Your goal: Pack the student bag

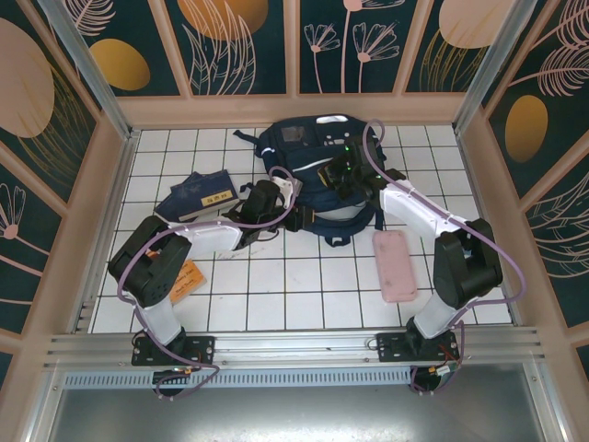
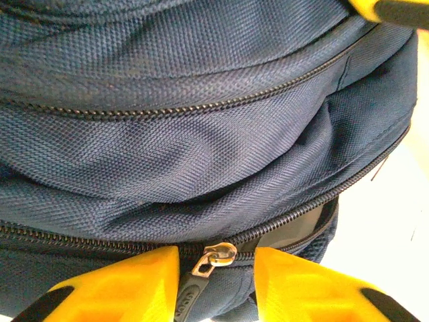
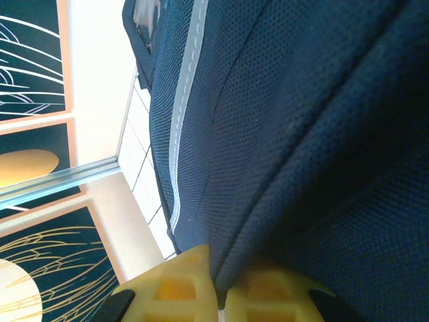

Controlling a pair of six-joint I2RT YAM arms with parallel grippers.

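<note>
The student bag [image 1: 308,140], a navy-blue backpack, lies at the back middle of the tiled floor. My left gripper [image 1: 283,191] is at its near left edge. In the left wrist view the yellow fingers [image 2: 134,285] stand apart on either side of a metal zipper slider [image 2: 220,255], whose dark pull tab [image 2: 190,297] hangs close to the left finger. To the right of the slider the zipper gapes a little. My right gripper [image 1: 343,175] sits on top of the bag; in the right wrist view that gripper [image 3: 218,290] is shut on a fold of the bag fabric [image 3: 281,134].
A small navy book [image 1: 198,195] lies left of the bag. A flat pink case [image 1: 396,265] rests on the tiles to the right, by the right arm. An orange tag [image 1: 187,276] lies near the left arm. Wooden walls enclose the floor on three sides.
</note>
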